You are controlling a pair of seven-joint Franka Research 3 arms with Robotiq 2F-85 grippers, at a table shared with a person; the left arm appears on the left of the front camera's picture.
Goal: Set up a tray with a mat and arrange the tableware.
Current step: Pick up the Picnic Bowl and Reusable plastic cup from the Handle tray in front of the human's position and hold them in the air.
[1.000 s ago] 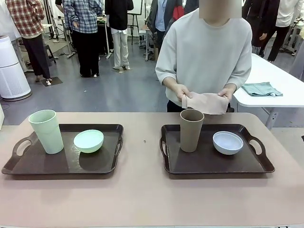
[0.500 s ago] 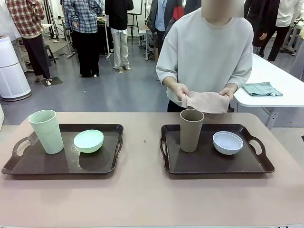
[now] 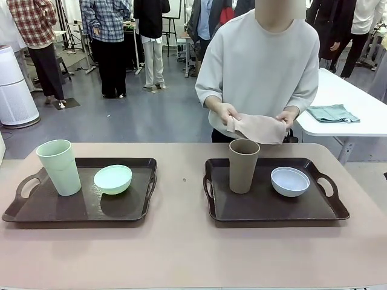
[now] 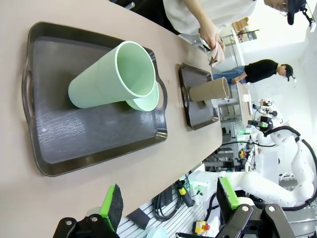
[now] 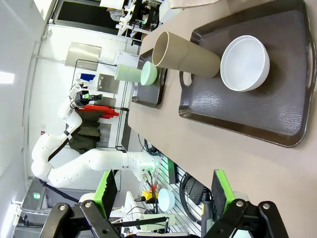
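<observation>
Our left gripper [image 4: 171, 203] hangs back from the trays near the table's edge, its green-padded fingers spread wide with nothing between them. Our right gripper [image 5: 163, 193] is spread and empty in the same way, and we judge that both are waiting on the person. Out from the left gripper lies a dark brown plastic tray with cut-out handles [image 3: 36, 208]. It carries the tall mint green matte tumbler [image 3: 59, 167], upright near its left end, and the small mint green round bowl [image 3: 112, 179] just beside it. Before the right gripper sits a matching dark brown tray [image 3: 272, 208] with the tan-brown tumbler [image 3: 243, 165] upright and the pale blue-white bowl [image 3: 289, 181] a little apart from it. We see no mat under either set, so we take this tableware to be parked, not arranged. The mat itself, a soft beige cloth [image 3: 257, 128], is gathered in the person's hands [image 3: 227, 113] above the far edge, behind the tan tumbler, apparently about to be spread out or handed over. The wide tabletop [image 3: 181, 254] is a smooth, matte pinkish beige. Beyond it a folded teal cloth [image 3: 332, 113] rests on a white side table [image 3: 363, 121], and other people stand about on a grey floor.
</observation>
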